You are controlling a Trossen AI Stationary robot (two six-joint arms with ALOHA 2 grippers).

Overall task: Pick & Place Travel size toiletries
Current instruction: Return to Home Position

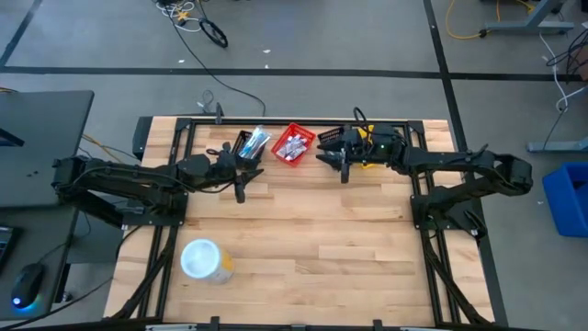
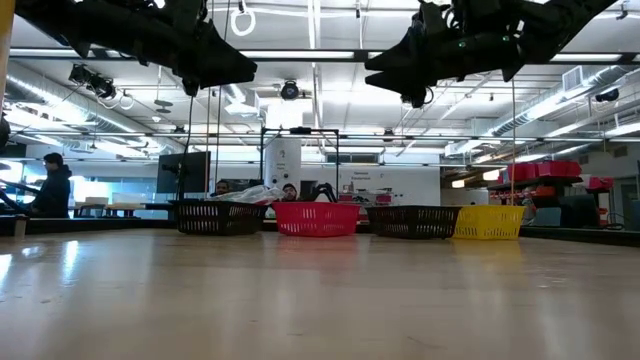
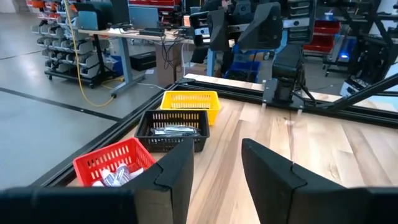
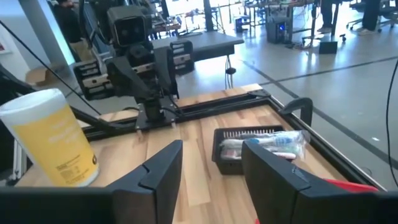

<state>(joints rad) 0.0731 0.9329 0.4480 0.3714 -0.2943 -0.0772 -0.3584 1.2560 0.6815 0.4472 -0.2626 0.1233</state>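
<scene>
The left gripper (image 3: 214, 177) holds its fingers (image 3: 176, 167) spread apart with nothing between them. The right gripper (image 4: 208, 174) is the same, spread and empty. In the high view both hang above the bench (image 1: 303, 230) just in front of the row of baskets along its far edge.

The toiletries (image 4: 273, 142) lie beyond the fingertips, away from the arms' bases, already inside the baskets. Toothbrushes and tubes lie lengthwise in the left black basket (image 4: 249, 131). Small silvery and white pieces sit in the red basket (image 3: 102, 163), and a few slim items rest in the right black basket (image 3: 168, 142). What the yellow basket (image 3: 189, 99) holds cannot be made out.

The left gripper is nearer the left black basket and the right gripper nearer the right black one. None of the small items shows on the bench between fingers and baskets, so sorting looks finished. Each arm need only draw straight back from the row. The tub (image 4: 53, 140) stands well apart, toward the near edge on the left arm's side.
</scene>
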